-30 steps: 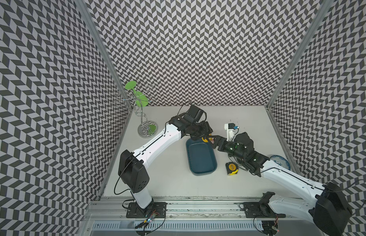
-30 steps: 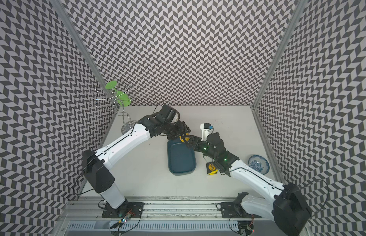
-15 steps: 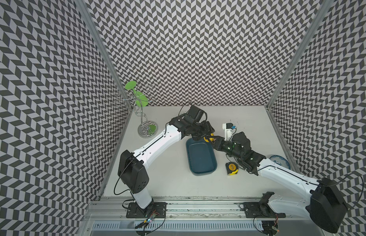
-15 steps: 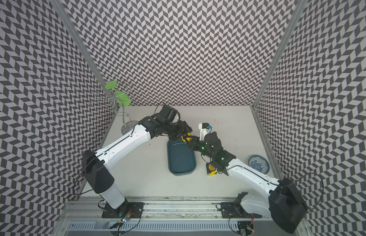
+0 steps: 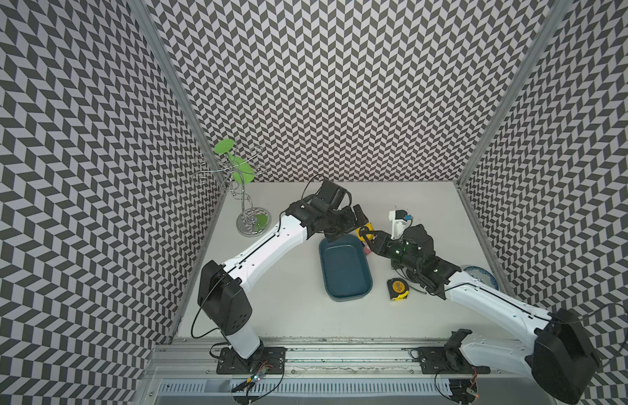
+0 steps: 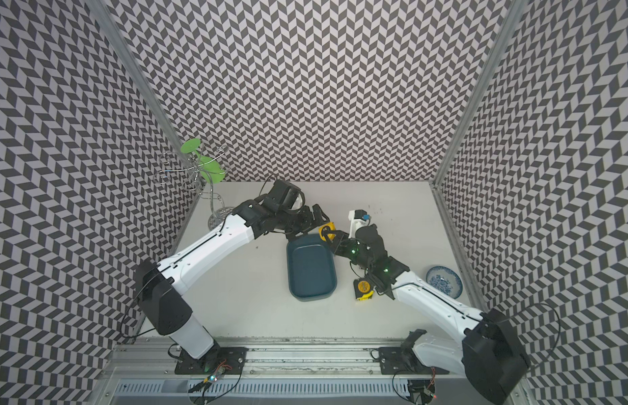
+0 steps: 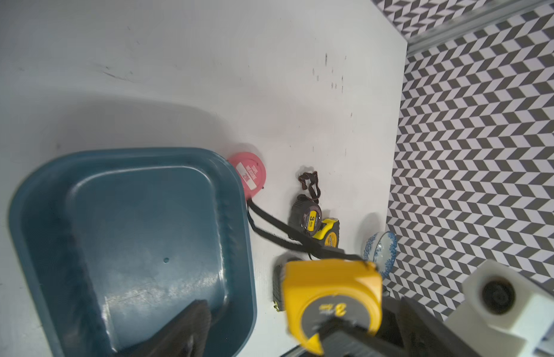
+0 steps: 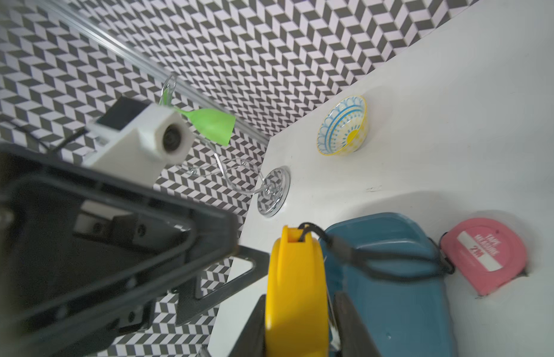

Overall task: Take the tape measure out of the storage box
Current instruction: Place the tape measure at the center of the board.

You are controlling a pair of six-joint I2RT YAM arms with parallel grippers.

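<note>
The yellow tape measure [image 5: 362, 231] [image 6: 324, 230] hangs in the air just past the far right corner of the storage box [image 5: 344, 271] [image 6: 310, 270], a dark teal bin with nothing in it. My right gripper [image 5: 369, 237] [image 8: 297, 327] is shut on the tape measure [image 8: 295, 278], a finger pressed on each flat side. Its black strap trails down toward the box rim. My left gripper [image 5: 354, 218] stands open right beside it, touching nothing. In the left wrist view one left finger [image 7: 184, 327] hangs over the box [image 7: 130, 231], beside the tape measure [image 7: 331, 290].
A pink tape measure [image 7: 247, 176] [image 8: 482, 253] lies against the box's far right side. A black and yellow one [image 5: 398, 289] [image 6: 363, 290] lies right of the box. A blue-white bowl [image 6: 444, 280], a yellow-blue bowl [image 8: 343, 126] and a metal stand with green discs [image 5: 242, 196] stand around.
The right gripper has closed on the yellow tape measure. The left gripper, which had it, has opened and let go. Both arms stay near the box's far corner.
</note>
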